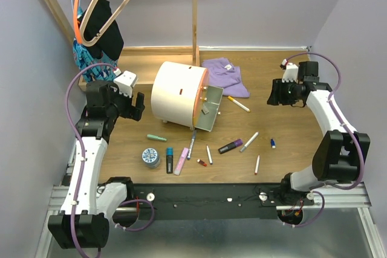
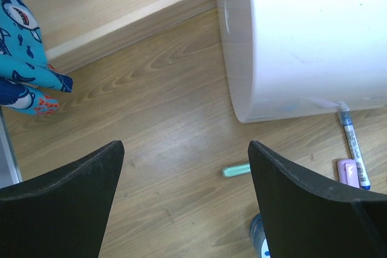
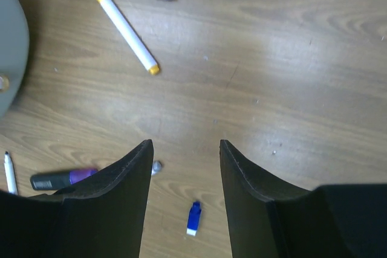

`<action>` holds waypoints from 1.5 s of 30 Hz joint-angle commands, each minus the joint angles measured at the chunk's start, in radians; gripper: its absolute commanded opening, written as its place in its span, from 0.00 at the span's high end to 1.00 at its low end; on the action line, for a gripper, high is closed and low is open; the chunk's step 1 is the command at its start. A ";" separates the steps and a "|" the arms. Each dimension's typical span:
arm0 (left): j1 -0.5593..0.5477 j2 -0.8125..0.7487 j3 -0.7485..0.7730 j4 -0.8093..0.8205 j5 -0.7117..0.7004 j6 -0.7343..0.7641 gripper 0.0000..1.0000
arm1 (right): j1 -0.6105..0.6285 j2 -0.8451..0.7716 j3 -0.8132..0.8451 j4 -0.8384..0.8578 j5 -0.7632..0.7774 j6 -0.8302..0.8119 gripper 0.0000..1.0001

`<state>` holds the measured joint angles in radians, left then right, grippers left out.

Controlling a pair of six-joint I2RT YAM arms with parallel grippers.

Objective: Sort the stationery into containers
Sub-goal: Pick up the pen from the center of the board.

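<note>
The cream-white drum container [image 1: 179, 93] lies mid-table with its orange face [image 1: 204, 92] to the right and its drawer [image 1: 210, 113] pulled open. Stationery lies in front of it: a green marker [image 1: 156, 138], a blue-grey tin [image 1: 151, 157], a black marker [image 1: 170, 160], a pink marker [image 1: 181, 161], a purple marker [image 1: 230, 146], white pens [image 1: 249, 142] and a small blue cap [image 1: 273, 143]. My left gripper [image 1: 138, 107] is open and empty left of the drum [image 2: 302, 40], above the green marker [image 2: 236, 170]. My right gripper [image 1: 273, 93] is open and empty above the blue cap [image 3: 193, 217].
A purple cloth [image 1: 227, 75] lies behind the drawer, with a yellow-tipped white pen [image 3: 121, 25] beside it. Hangers with clothes [image 1: 97, 22] hang at the back left by a wooden post [image 1: 195, 10]. A raised wooden ledge [image 1: 145, 58] runs along the back.
</note>
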<state>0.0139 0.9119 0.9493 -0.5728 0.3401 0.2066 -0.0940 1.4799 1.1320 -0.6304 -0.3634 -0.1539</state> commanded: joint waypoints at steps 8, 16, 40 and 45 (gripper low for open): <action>0.003 0.027 0.082 -0.151 -0.044 0.122 0.07 | -0.007 0.100 0.058 0.081 -0.173 -0.024 0.44; 0.004 0.071 0.146 -0.214 -0.081 0.197 0.08 | -0.007 0.129 0.026 0.113 -0.281 -0.039 0.45; -0.002 0.008 -0.116 -0.342 0.102 0.886 0.22 | 0.004 0.065 0.014 0.106 -0.333 -0.110 0.46; 0.000 0.125 -0.130 -0.360 0.194 1.024 0.36 | 0.005 0.053 0.014 0.066 -0.327 -0.115 0.46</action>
<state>0.0135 0.9501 0.8127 -0.9119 0.4152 1.0073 -0.0933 1.5723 1.1320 -0.5198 -0.6697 -0.2451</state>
